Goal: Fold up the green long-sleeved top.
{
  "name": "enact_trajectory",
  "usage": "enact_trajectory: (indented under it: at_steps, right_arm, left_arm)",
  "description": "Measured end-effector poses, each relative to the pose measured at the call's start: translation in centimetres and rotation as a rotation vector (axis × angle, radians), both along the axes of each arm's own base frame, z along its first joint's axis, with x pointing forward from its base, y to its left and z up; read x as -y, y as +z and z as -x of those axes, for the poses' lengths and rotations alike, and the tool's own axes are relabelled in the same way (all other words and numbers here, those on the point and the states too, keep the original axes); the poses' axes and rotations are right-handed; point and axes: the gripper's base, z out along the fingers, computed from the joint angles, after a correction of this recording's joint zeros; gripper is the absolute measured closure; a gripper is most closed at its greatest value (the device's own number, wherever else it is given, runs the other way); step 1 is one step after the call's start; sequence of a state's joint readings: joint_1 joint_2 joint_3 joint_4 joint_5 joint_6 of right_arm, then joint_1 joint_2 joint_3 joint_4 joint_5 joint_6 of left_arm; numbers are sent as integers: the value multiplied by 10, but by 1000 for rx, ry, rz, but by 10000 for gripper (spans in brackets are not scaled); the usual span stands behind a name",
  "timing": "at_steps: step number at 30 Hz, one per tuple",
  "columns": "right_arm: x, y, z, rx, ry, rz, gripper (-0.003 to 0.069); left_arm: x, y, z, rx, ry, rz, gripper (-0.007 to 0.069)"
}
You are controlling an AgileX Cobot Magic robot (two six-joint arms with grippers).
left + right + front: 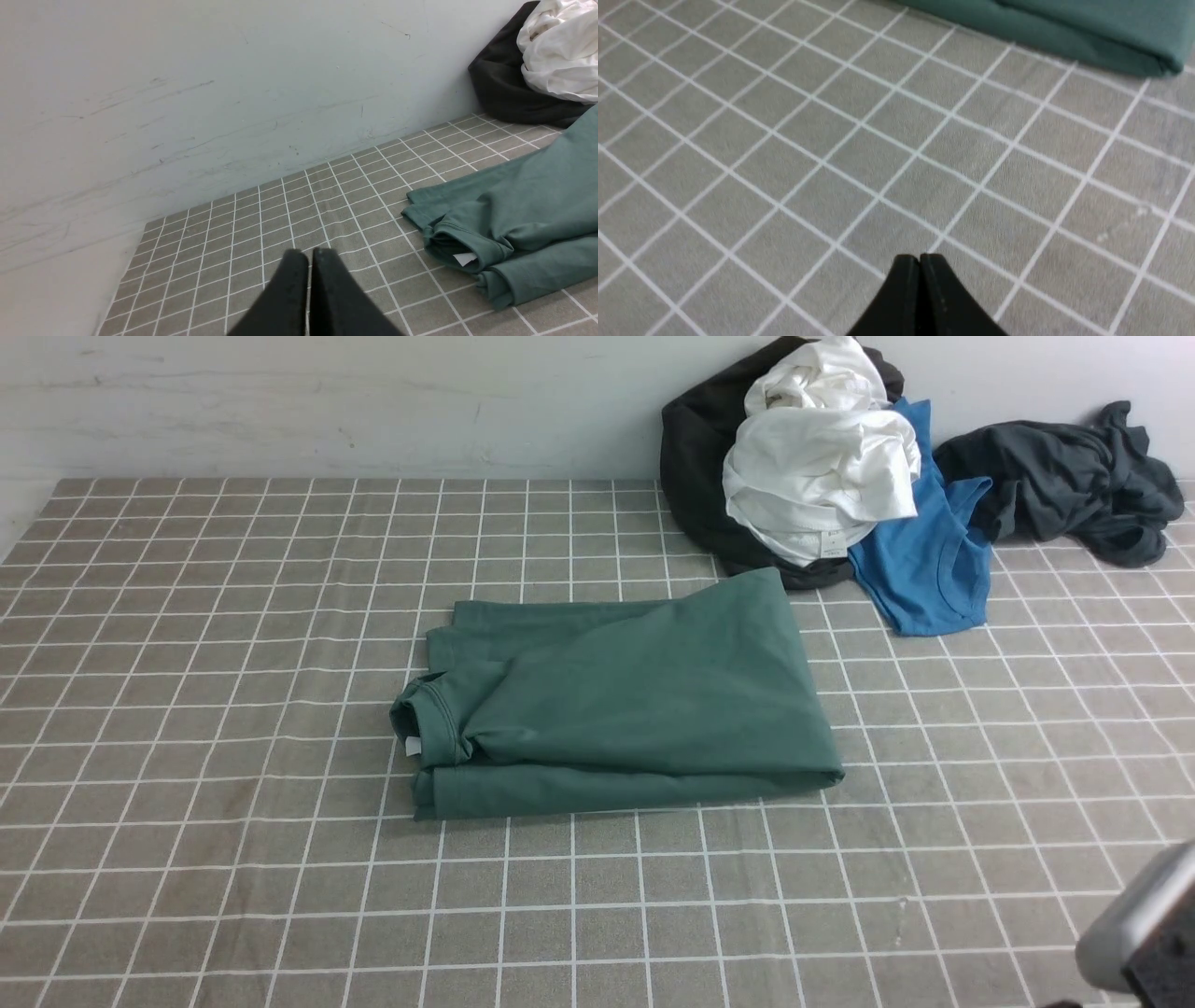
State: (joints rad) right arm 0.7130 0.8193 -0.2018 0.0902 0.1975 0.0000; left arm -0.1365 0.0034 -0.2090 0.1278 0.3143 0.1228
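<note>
- Beyond my right pincer (920,257), tips together, the green top (616,700) lies folded, long axis crosswise.
- My left pincer (310,254), likewise closed, is held up well away from its collar.

Even, soft light is falling everywhere, casting only faint shadows and no glare. The right wrist view is looking slightly blurred; the other views are staying sharp.

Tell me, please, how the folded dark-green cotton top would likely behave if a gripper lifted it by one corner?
The folded dark-green cotton top is soft, layered cloth, so it would probably sag and unfold. It looks light. On the checked tablecloth, pushing would likely bunch it rather than slide it.
</note>
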Motion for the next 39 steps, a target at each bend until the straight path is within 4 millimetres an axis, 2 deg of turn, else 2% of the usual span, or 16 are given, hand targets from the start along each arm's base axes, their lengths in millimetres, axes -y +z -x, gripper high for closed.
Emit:
enact_trajectory:
  at_steps: [7, 9, 16, 21, 24, 31, 35, 39]
  right_arm:
    - [21, -44, 23, -75, -6, 62, 673]
    - [24, -46, 27, -31, -9, 27, 673]
    - [36, -19, 38, 221, -27, -180, 673]
    - [57, -10, 48, 361, -183, -253, 673]
    - [68, -8, 50, 419, -325, -250, 673]
    - [85, -12, 47, 428, -634, -169, 673]
    - [89, -12, 47, 434, -699, -152, 673]
    - [89, -12, 47, 446, -688, -111, 673]
  left_arm:
    - [0, 0, 0, 0, 0, -2, 628]
    - [0, 0, 0, 0, 1, -4, 628]
    - [0, 0, 0, 2, 2, -6, 628]
    - [0, 0, 0, 2, 2, -6, 628]
    - [0, 0, 0, 1, 2, -6, 628]
    - [0, 0, 0, 1, 2, -6, 628]
    - [0, 0, 0, 1, 2, -6, 628]
    - [0, 0, 0, 1, 2, -6, 628]
